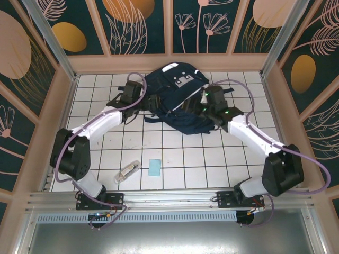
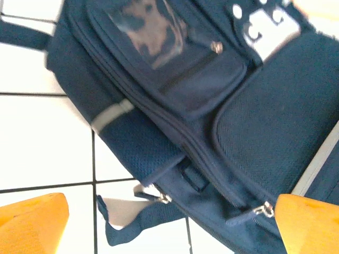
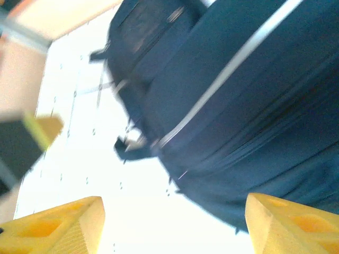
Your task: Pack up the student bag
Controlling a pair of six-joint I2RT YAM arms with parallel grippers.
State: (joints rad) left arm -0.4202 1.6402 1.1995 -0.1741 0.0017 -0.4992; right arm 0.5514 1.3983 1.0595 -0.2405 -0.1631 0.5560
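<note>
The student bag [image 1: 177, 84] is a large dark navy backpack lying on the white tiled table at the back centre, with a light grey patch on its front. My left gripper [image 1: 153, 102] is at the bag's left edge. In the left wrist view the left gripper [image 2: 169, 227] is open, with its orange fingers [image 2: 33, 222] spread wide over the student bag [image 2: 222, 116]. A metal zipper pull [image 2: 263, 210] lies near the right finger. My right gripper [image 1: 199, 106] is at the bag's right side. The right gripper [image 3: 175, 227] is also open, holding nothing, just off the student bag [image 3: 238, 106].
A small clear-wrapped item [image 1: 127, 171] and a light blue square piece [image 1: 154, 167] lie on the tiles near the front, between the arm bases. Wooden-framed walls [image 1: 169, 62] enclose the table at the back and on both sides.
</note>
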